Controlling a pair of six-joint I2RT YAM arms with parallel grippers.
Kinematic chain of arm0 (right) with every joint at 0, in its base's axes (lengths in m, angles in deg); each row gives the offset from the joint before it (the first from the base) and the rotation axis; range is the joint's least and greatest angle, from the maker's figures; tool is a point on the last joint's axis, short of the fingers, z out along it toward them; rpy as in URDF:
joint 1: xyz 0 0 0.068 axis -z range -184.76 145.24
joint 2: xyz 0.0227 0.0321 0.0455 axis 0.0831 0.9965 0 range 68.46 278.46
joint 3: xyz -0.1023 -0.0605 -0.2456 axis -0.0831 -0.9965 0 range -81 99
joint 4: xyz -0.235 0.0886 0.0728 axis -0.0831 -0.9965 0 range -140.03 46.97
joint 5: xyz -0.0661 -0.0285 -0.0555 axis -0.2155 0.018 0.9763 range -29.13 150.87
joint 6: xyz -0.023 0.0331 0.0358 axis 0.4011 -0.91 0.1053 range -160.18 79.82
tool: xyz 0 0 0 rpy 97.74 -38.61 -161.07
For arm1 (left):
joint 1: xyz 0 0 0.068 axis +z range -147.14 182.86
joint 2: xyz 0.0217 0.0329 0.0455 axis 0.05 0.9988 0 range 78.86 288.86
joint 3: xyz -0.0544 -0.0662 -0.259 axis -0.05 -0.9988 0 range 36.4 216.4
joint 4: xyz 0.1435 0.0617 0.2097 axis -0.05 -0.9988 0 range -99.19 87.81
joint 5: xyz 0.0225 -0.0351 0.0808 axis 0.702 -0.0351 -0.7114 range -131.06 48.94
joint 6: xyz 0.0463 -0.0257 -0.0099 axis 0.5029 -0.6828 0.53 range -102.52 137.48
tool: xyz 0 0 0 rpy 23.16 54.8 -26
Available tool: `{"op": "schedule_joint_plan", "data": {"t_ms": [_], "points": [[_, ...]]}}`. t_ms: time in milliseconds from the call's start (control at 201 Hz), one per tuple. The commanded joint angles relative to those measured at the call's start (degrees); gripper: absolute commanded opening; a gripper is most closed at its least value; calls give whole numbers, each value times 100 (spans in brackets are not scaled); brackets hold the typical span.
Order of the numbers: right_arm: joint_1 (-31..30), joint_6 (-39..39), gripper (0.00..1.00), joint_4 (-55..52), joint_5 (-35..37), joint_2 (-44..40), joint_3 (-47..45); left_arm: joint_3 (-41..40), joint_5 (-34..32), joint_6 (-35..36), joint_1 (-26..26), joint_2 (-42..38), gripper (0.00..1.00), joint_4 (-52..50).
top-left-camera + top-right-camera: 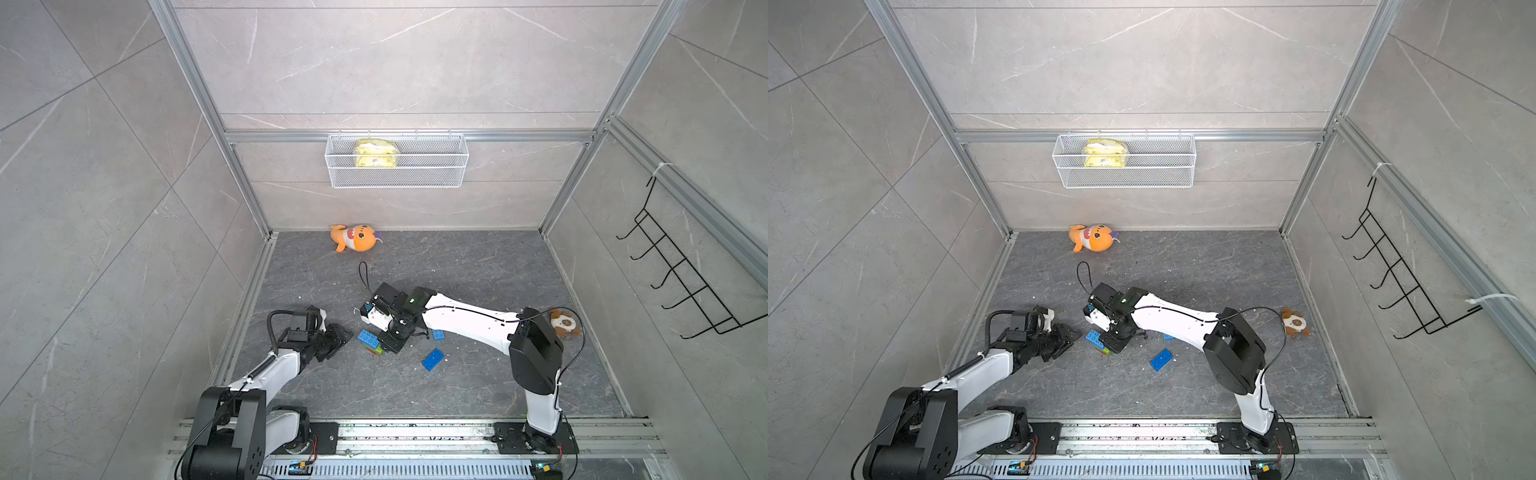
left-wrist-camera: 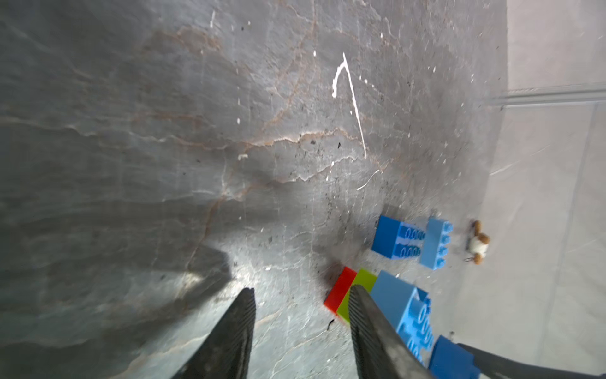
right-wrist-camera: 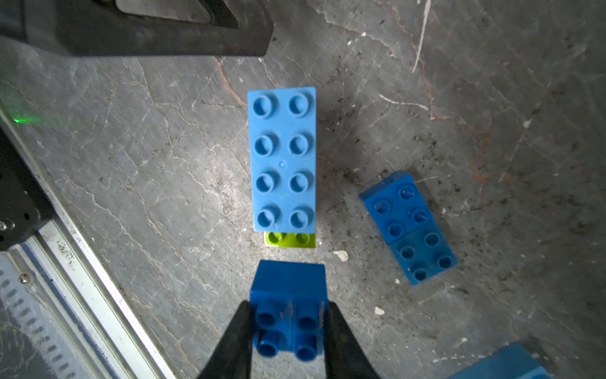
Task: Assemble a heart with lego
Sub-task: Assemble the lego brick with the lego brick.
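A: Top view: the heart (image 1: 369,340)?
B: On the floor (image 1: 478,266), between left gripper (image 1: 340,337) and right gripper (image 1: 390,344).
A: Left wrist?
B: I see jaws spread, empty, heart just beside.
A: Right wrist?
B: Jaws pinch a square blue brick (image 3: 288,285) near the heart's green end.
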Motion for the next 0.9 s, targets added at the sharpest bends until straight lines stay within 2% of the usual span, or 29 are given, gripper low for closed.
{"op": "schedule_joint_plan", "data": {"t_ms": [0,140,458,698,897], "points": [[-61,-39,22,-179,199,294,322,129,657,-289,100,257,51,812],[-70,-10,22,-263,171,399,435,114,1035,-434,97,481,52,1350],[-110,-17,22,-428,122,584,658,-31,1333,-517,93,395,51,1539],[-110,-116,22,-374,157,285,539,-183,1422,-582,93,393,49,1696],[-110,-186,22,-367,122,158,445,-263,1703,-824,93,723,47,2157]]}}
